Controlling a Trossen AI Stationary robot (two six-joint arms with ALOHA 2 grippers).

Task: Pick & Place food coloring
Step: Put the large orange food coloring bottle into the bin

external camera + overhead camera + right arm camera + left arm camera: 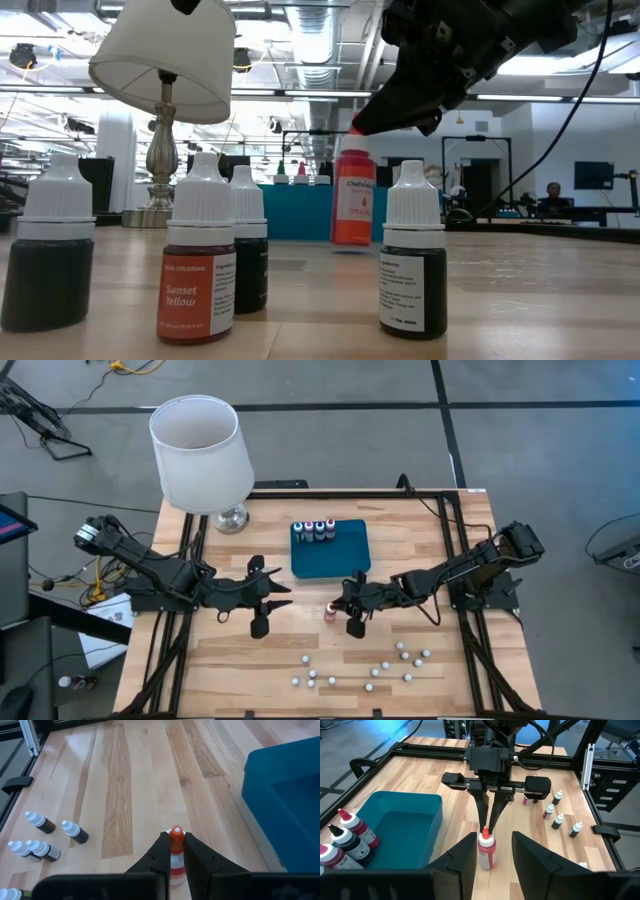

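Note:
A red food coloring bottle (pixel 330 611) with an orange-red cap is held upright at the bare wood just near of the teal tray (pixel 345 558). My right gripper (pixel 339 607) is shut on it. In the low view the bottle (pixel 353 200) is upright below the gripper's dark fingers (pixel 400 95). Several colored bottles (pixel 314 530) stand in a row along the tray's far edge. Many small white-capped bottles (pixel 375 663) are scattered near the table's near edge. My left gripper (pixel 275 598) is open, to the left of the red bottle and apart from it. My right gripper pinches the red bottle's cap (pixel 176 835) between its two fingers (pixel 161 851), only at their free ends. The fingers slant down from the table's right side. The bottle stays upright; whether its base (pixel 487 866) rests on the wood or hangs just above it, I cannot tell.
A white-shaded lamp (pixel 200 450) stands on the table's far left corner. A black frame (pixel 455 535) runs along the table's edges. Close to the low camera stand dark bottles (pixel 415 265) and an orange one labelled Sunset Yellow (pixel 195 290). Bare wood (pixel 420 535) lies right of the tray.

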